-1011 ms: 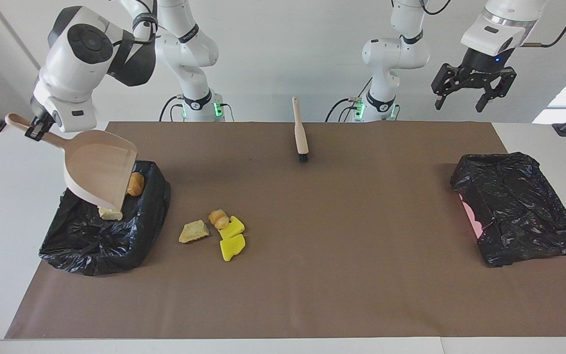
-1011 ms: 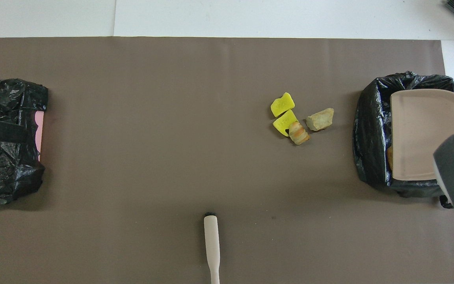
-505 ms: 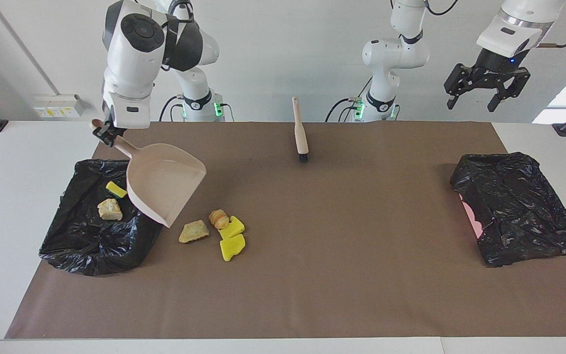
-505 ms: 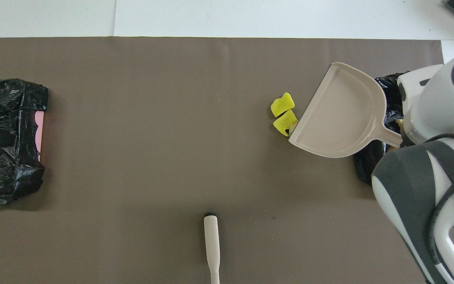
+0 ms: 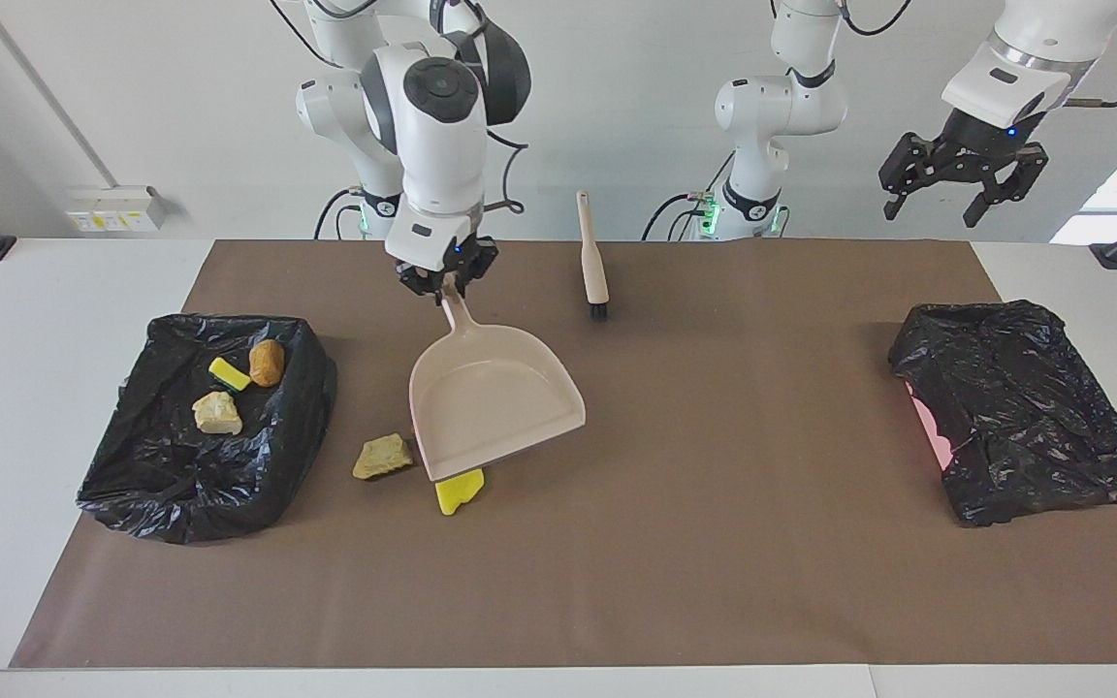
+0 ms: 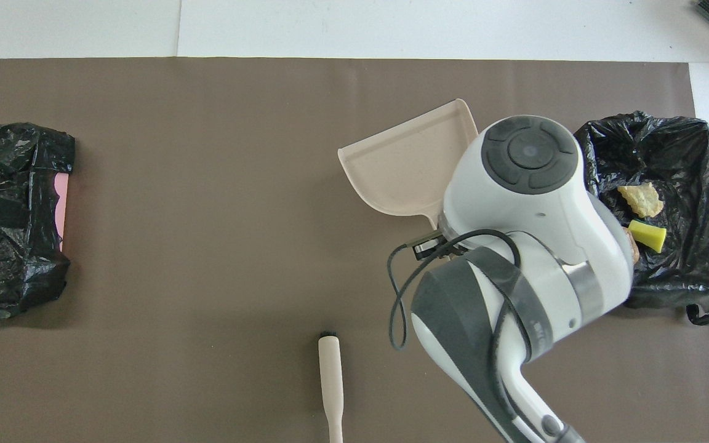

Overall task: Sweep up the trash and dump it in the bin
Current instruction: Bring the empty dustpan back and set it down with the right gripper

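My right gripper (image 5: 445,283) is shut on the handle of the pale pink dustpan (image 5: 493,405), whose pan (image 6: 408,161) hangs tilted over the loose trash on the brown mat. A tan lump (image 5: 383,456) lies beside the pan's lip. A yellow sponge chunk (image 5: 459,492) shows partly under it, and anything else under it is hidden. The black-bagged bin (image 5: 302,397) at the right arm's end holds three pieces: a yellow chunk (image 5: 228,373), a brown lump (image 5: 267,362) and a beige lump (image 5: 216,413). My left gripper (image 5: 953,199) waits open, high over the left arm's end.
A brush with a pale handle (image 5: 594,260) lies on the mat near the robots, bristles pointing away from them (image 6: 330,378). A second crumpled black bag (image 5: 1024,417) with a pink edge sits at the left arm's end (image 6: 13,215).
The right arm swung the dustpan from above the bin to over the loose trash at mid-mat, uncovering three pieces lying in the bin. The left gripper drifted slightly outward.
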Robot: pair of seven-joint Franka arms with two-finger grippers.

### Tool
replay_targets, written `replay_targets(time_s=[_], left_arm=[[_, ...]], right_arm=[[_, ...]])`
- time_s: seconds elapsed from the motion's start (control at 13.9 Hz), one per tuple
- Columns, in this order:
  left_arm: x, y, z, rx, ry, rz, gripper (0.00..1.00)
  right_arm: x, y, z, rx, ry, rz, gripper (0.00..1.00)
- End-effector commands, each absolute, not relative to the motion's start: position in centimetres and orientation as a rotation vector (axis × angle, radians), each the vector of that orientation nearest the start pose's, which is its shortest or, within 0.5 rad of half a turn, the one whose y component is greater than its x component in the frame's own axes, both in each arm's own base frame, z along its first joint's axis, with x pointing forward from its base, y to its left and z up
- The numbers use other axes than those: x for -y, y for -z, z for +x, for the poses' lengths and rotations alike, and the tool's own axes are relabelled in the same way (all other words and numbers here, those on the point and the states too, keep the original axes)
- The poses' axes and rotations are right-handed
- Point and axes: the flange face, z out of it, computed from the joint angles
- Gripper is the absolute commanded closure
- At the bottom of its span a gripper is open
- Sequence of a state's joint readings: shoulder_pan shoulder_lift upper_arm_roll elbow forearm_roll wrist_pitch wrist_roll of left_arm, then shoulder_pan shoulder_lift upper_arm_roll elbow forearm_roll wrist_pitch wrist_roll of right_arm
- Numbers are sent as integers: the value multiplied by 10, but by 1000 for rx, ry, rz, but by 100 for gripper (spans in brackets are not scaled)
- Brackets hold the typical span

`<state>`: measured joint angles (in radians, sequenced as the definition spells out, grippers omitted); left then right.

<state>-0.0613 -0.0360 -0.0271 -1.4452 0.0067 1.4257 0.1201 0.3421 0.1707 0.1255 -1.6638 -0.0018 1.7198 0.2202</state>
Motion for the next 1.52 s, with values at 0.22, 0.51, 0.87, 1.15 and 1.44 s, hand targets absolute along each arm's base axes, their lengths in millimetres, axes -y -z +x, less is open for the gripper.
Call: replay_targets(time_s=[0.22, 0.51, 0.87, 1.15, 1.44], left_arm=[[44, -703, 516, -332, 27, -3123, 0], [44, -702, 508, -330, -12, -3124, 0], [41, -701, 505, -315, -46, -3125, 0], [41, -702, 510, -330, 7, -3118, 0], [40, -703, 513, -333, 33, -3118, 0]], right_arm=[[-350, -442, 575, 21, -85, -3024, 100], [-414, -382, 563, 58, -35, -2999, 100], [-411, -372, 573, 22, 22, -2967, 100], [-408, -346, 576, 34, 35, -2978, 100], [-408, -333, 567, 44, 2, -2992, 94]])
